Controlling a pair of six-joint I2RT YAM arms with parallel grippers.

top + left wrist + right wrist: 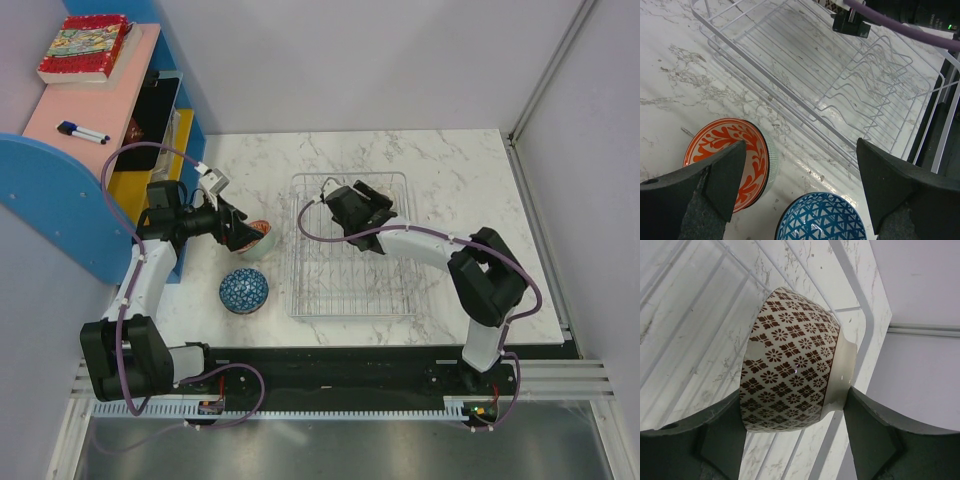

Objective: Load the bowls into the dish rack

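Right wrist view: the right claw (795, 412) clamps the brown bowl (790, 360), tipped sideways, over the rack's (340, 290) far edge. Let go there, it may roll against the wires. Beside the rack, the left claw (800, 150) gapes empty over the orange bowl (725, 137).

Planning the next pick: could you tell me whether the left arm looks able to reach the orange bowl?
Probably yes: the left gripper is open right by the orange bowl, nothing lies between them, and the blue bowl sits apart.
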